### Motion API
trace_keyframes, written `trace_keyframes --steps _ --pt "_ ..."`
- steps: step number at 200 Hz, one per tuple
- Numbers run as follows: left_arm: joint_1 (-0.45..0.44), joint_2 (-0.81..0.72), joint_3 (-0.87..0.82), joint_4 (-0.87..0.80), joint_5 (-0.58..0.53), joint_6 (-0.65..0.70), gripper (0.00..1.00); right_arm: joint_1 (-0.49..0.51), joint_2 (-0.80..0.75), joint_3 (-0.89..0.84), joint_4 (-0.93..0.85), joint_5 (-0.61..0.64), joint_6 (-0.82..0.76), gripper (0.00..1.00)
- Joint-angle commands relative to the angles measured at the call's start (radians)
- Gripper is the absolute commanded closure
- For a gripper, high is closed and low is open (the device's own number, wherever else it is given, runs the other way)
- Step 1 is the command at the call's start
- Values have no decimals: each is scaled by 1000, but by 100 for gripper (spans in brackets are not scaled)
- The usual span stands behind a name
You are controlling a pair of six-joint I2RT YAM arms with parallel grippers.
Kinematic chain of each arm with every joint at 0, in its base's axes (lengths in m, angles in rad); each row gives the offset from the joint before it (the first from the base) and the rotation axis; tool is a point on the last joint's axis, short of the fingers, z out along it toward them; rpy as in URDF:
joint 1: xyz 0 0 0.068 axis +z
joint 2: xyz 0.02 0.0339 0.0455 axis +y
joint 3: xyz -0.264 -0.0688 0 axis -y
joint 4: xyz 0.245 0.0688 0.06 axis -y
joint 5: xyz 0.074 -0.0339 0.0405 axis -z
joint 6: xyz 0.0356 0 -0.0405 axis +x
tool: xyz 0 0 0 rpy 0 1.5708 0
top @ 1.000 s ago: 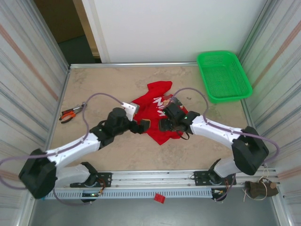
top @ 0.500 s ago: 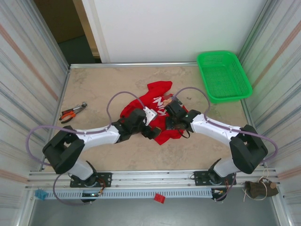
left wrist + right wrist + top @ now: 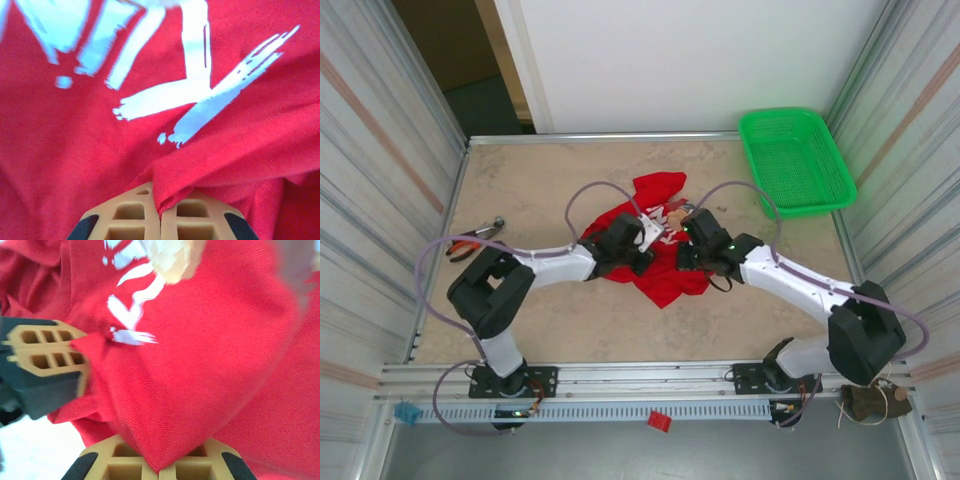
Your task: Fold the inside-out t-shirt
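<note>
In the top external view, the bright red soft cloth short-sleeved t-shirt (image 3: 665,285) lies crumpled near the middle of the beige stone-patterned table (image 3: 540,180), with white lettering facing up. Our left gripper (image 3: 648,243) and right gripper (image 3: 682,252) are both down on the cloth, near each other. The green plastic mesh basket (image 3: 795,160) sits well apart at the far right corner. A pair of orange-handled pliers (image 3: 472,240) lies near the left edge.

In the left wrist view, the left gripper (image 3: 160,212) has its tan jaws pressed together on a raised ridge of the t-shirt (image 3: 75,150). The white lettering (image 3: 195,85) spreads just beyond the pinch.

In the right wrist view, the right gripper (image 3: 157,467) is likewise clamped on a peak of the t-shirt (image 3: 225,365). To its left, the left gripper (image 3: 75,347) pinches another tuck of the same cloth.

We judge the task to be at an early stage. Both grips are taken, but the shirt is a bunched heap with no flat panel and no fold made. Spreading it out, sorting out which face belongs outward, and all the folding are left to do.
</note>
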Motion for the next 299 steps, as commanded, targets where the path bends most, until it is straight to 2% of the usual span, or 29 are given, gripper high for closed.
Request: trace_keyframes --steps 1,27,49,55,69,76,87,100,130,168,200,223,252,299 --pt "58 -165 92 -100 244 -15 100 -68 -49 -13 15 -17 -6 100" --pt "112 -262 209 -197 547 -54 100 -142 -13 0 62 -48 -28 100" --pt "170 -302 230 -58 771 -212 100 -178 60 46 59 -77 -73 100" --pt "182 -311 231 -17 801 -252 100 -183 62 63 40 -86 -90 90" --pt "197 -325 244 -2 814 -283 100 -187 -7 77 -4 -102 -120 62" --pt "202 -327 253 -13 822 -278 100 -185 -68 72 -16 -114 -128 51" --pt "206 -327 264 -40 830 -262 100 -185 -156 69 -40 -132 -143 42" --pt "213 -324 266 -48 849 -257 100 -182 -249 64 -63 -160 -173 36" --pt "226 -314 264 -43 901 -248 100 -181 -321 44 -4 -234 -245 29" --pt "234 -307 281 -64 937 -238 100 -160 -228 69 102 -379 -318 22" --pt "240 -301 293 -82 935 -233 100 -120 -135 101 156 -417 -325 22" --pt "250 -286 294 -79 928 -231 100 -116 -92 124 177 -445 -314 29" --pt "296 -257 286 -24 955 -266 100 -132 -144 129 147 -435 -319 22" --pt "335 -207 354 -38 1005 -259 100 -147 -178 146 150 -463 -313 22"
